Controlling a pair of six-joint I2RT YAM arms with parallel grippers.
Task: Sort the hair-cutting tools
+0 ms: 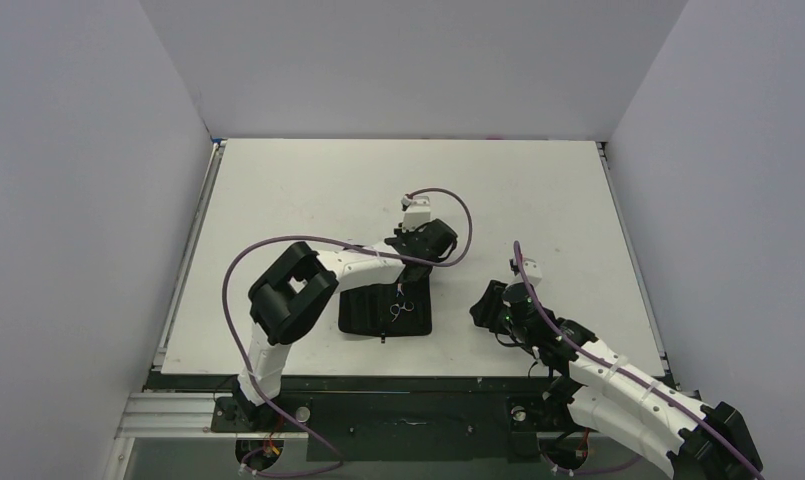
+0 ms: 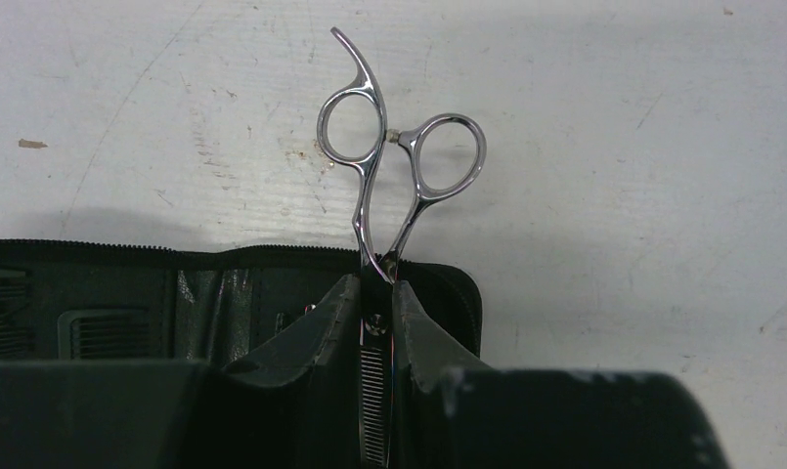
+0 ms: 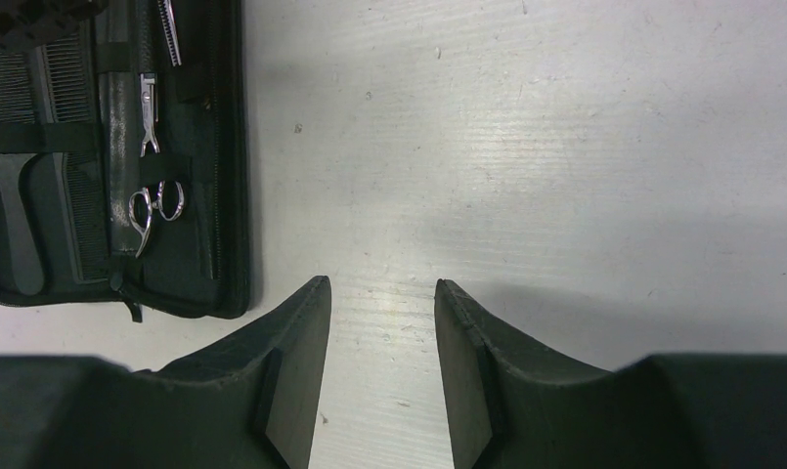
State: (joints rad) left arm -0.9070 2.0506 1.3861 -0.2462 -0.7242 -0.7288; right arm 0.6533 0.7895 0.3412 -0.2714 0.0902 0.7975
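Note:
My left gripper (image 2: 374,281) is shut on a pair of thin silver scissors (image 2: 370,147), pinching them at the pivot. Their two finger rings point away over the white table, and the toothed blade runs back between the fingers. From above, this gripper (image 1: 423,262) hangs at the far right corner of the open black zip case (image 1: 363,312). A smaller silver pair of scissors (image 3: 153,213) lies inside the case. A black comb (image 3: 18,215) sits strapped in the case's left side. My right gripper (image 3: 379,288) is open over bare table, right of the case.
The case (image 3: 228,147) lies open and flat near the table's front edge (image 1: 378,372). White walls enclose the table on three sides. The left arm's purple cable (image 1: 458,215) loops above its wrist.

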